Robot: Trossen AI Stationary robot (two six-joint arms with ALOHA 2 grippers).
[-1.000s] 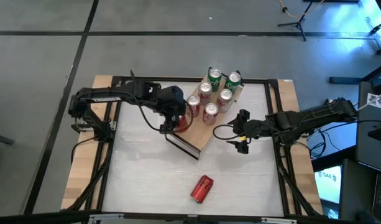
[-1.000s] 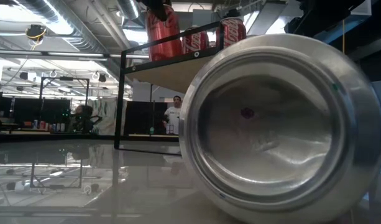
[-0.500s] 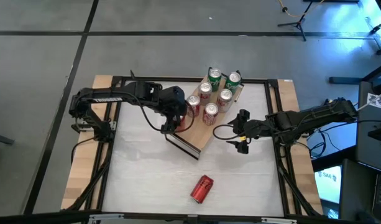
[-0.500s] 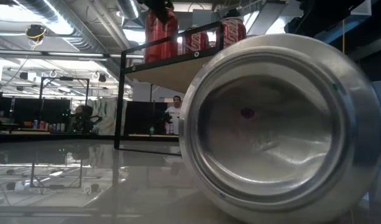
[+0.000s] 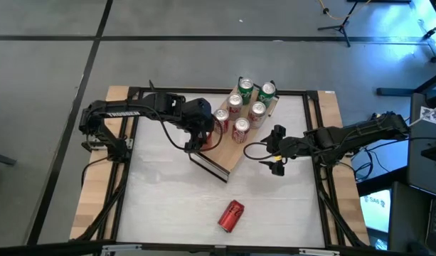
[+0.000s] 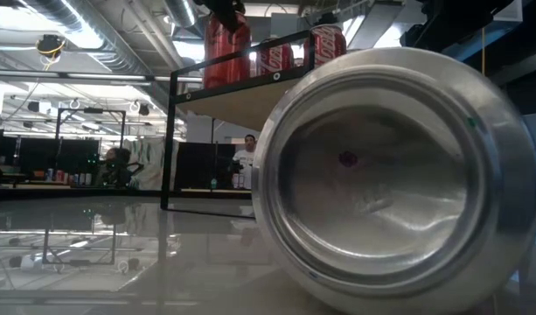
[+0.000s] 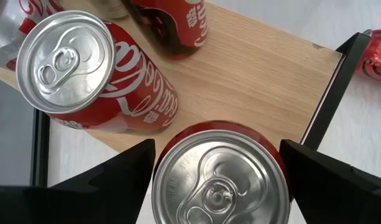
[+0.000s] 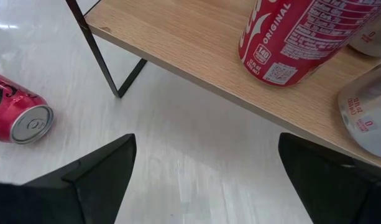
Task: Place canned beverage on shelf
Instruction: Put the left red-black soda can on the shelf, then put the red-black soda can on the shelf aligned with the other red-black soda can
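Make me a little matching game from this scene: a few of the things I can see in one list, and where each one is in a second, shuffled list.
Things:
1. green cans
2. lying red can
3. left gripper
4. right gripper

Places:
A. on its side on the white table, off the shelf
B. open beside the shelf, holding nothing
C. at the shelf's far end
D. around an upright red can at the shelf's near end

Pairs: 1-C, 2-A, 3-D, 4-B
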